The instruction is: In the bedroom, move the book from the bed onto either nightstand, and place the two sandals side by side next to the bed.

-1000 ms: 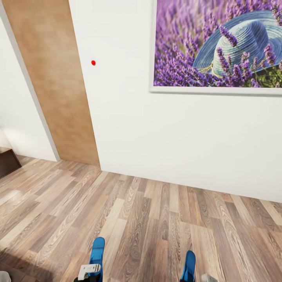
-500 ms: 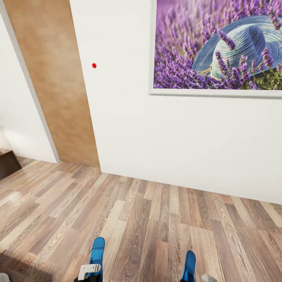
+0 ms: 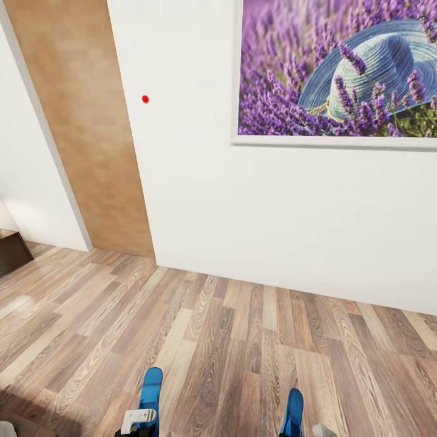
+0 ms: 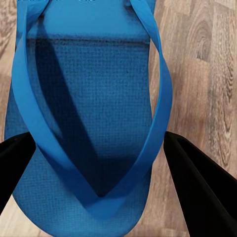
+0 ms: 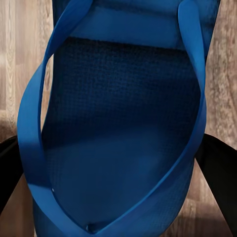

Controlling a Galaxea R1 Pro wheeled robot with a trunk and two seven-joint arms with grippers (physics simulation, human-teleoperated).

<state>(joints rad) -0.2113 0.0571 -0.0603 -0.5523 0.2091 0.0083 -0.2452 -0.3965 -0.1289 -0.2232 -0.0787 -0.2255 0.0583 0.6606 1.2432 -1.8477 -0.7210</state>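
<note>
So each claw has a sandal. In the left wrist view the left claw (image 4: 101,163) sits fairly wide, its two black fingers (image 4: 197,187) pressed against either edge of a bright blue sandal (image 4: 89,113), straps facing the camera, wood-plank floor (image 4: 207,74) behind it. Same deal on the other arm: the right claw (image 5: 116,168) is spread about the width of the sole, dark fingers (image 5: 219,168) at both sides of the second sandal (image 5: 118,138). Contact there looks real, but the fingers are mostly cut off at the frame edges, so I'm only fairly sure.

In the head view both sandals poke up at the bottom edge, one lower left (image 3: 150,394), one lower centre-right (image 3: 294,413), well apart. Above them is a white wall (image 3: 243,212), a brown wood panel (image 3: 79,121) at upper left, and a lavender-and-hat picture (image 3: 340,67) at upper right. A dark wooden cabinet corner (image 3: 12,252) shows at the left edge.
</note>
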